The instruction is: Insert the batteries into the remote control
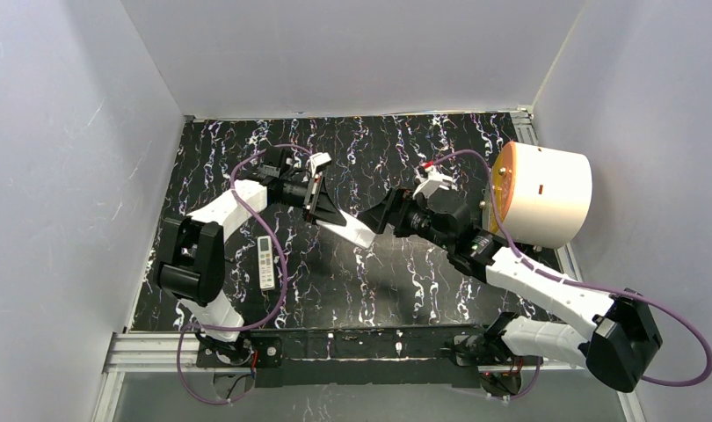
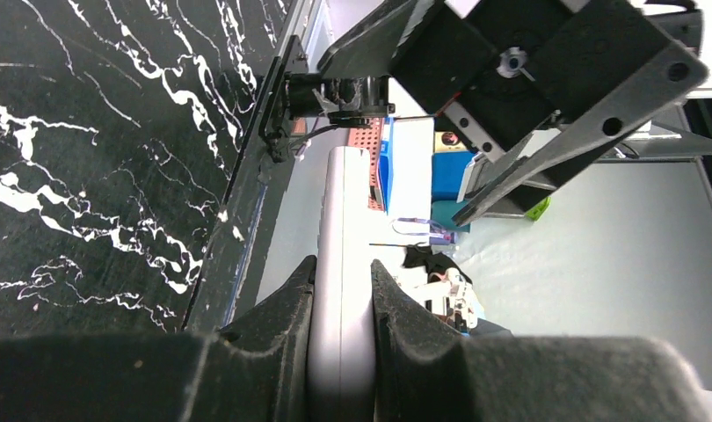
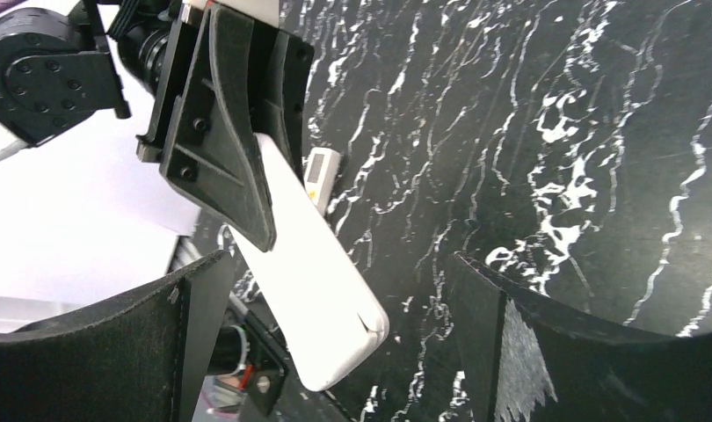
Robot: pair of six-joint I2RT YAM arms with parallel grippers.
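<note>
The left gripper (image 2: 342, 277) is clamping one end of the white remote control (image 2: 344, 211), holding it in the air above the black marbled table (image 1: 405, 272). The right gripper (image 1: 379, 216) is standing with jaws wide apart at the remote control's free end. A second remote (image 1: 265, 262) is lying on the table beside the left arm

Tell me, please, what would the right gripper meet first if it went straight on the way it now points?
Most likely the remote held up by the left gripper. In the wrist view its free end lies between the open fingers of the right gripper, seemingly not touching them, though depth is hard to judge.
</note>
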